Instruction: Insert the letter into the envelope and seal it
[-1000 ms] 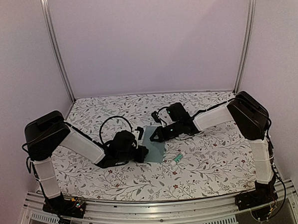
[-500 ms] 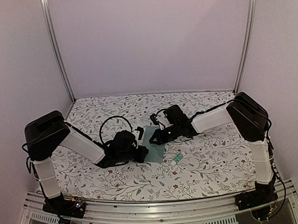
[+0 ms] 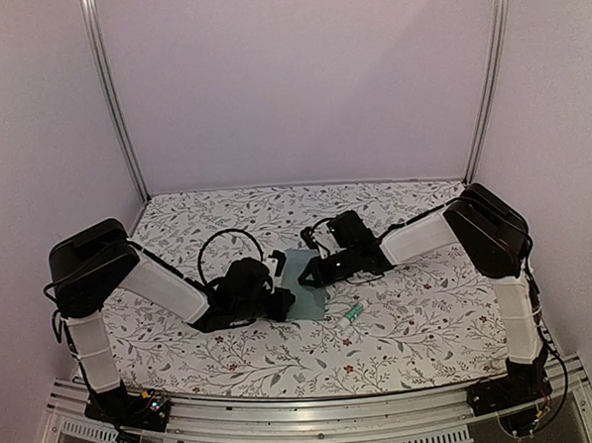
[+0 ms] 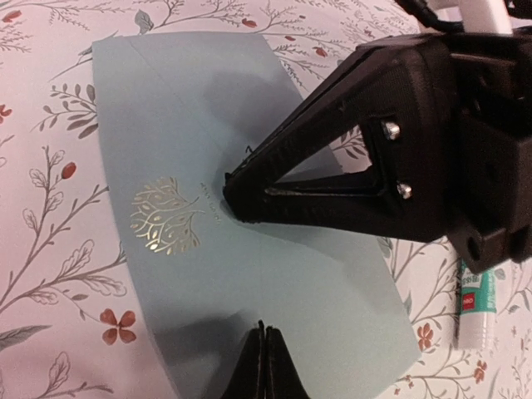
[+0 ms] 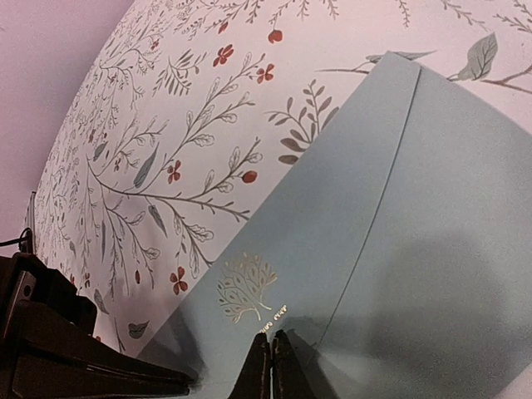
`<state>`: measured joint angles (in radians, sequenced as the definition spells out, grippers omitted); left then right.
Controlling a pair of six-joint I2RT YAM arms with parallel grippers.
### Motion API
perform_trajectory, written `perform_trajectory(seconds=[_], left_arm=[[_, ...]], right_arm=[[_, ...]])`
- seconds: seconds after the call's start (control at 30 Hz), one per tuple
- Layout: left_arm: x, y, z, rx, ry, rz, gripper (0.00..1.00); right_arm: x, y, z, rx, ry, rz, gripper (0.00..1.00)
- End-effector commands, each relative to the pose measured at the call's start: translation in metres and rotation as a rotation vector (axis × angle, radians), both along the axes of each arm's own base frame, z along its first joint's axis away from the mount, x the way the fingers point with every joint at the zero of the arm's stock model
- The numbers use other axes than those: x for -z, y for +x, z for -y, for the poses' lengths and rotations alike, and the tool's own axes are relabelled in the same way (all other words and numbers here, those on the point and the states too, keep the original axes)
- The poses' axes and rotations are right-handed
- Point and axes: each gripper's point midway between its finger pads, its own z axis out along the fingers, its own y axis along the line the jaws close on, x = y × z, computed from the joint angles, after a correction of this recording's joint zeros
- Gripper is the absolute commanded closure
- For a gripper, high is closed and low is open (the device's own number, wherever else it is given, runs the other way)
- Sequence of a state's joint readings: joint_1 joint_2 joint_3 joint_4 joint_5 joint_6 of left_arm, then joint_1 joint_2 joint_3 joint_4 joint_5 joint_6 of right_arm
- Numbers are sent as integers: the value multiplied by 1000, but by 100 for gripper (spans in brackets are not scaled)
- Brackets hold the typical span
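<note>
The pale teal envelope lies flat on the floral tablecloth with its flap folded down and a gold tree emblem on it. It also shows in the left wrist view and the right wrist view. My left gripper is shut, its tips resting on the envelope's near edge. My right gripper is shut, its tips pressing on the envelope beside the emblem. The letter is not in view.
A small white-and-green glue stick lies on the cloth just right of the envelope, also in the left wrist view. The floral tablecloth covers the table. Metal frame posts stand at the back corners.
My right wrist has shifted slightly left and nearer while its tips stay on the envelope. The left arm and the envelope have not moved.
</note>
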<state>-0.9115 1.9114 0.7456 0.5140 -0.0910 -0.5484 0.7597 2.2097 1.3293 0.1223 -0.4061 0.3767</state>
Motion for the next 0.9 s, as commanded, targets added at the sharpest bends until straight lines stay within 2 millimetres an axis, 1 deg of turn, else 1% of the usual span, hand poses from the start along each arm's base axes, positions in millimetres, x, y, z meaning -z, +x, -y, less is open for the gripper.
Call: perform_trajectory(seconds=[0.0,0.17,0.47,0.8,0.87], left_arm=[[23,-15,-9,20,88,-49,100],[18,-14,-7,21,80,-44,100],[21,-14,-10,15,87,-45,100],[17,-12,-8,17,84,-39,100],[17,-12,-7,18,85,-37,100]], right_arm=[[45,2,35,69,-124,-55,96],[49,0,41,76,-134,-61,96],[60,2,57,106,-162,-71,96],[56,2,71,145,-193,-49,96],[51,3,72,152,-198,-39,96]])
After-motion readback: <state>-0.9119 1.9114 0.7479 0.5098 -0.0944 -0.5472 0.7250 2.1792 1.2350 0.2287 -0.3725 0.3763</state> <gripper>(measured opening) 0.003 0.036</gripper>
